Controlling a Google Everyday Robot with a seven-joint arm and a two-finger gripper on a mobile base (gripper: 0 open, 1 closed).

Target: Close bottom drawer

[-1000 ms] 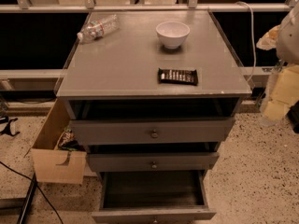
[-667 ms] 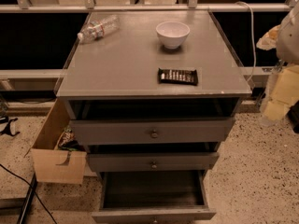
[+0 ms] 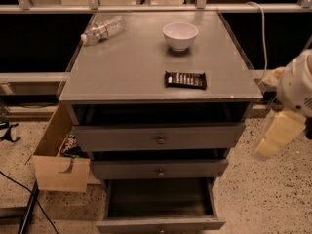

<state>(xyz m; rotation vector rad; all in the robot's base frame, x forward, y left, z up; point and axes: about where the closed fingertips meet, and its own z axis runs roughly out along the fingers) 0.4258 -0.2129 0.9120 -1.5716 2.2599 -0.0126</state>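
The bottom drawer [image 3: 160, 224] of the grey cabinet is pulled far out. Its slim front sits at the lower edge of the view and its inside [image 3: 158, 197] looks empty. The middle drawer [image 3: 160, 169] and the top drawer [image 3: 159, 137], each with a small round knob, stand slightly out. My gripper [image 3: 269, 146], white and pale yellow, hangs in the air to the right of the cabinet and higher than the cabinet top. It touches nothing.
On the cabinet top [image 3: 122, 72] are a white bowl [image 3: 180, 35], a dark snack bar [image 3: 185, 80] and a plastic bottle [image 3: 101, 30] on its side. An open cardboard box [image 3: 57, 165] stands on the floor at the left. A cable [image 3: 19, 189] lies on the speckled floor.
My gripper has moved down and a little left beside the cabinet. The drawers and the things on top have not moved.
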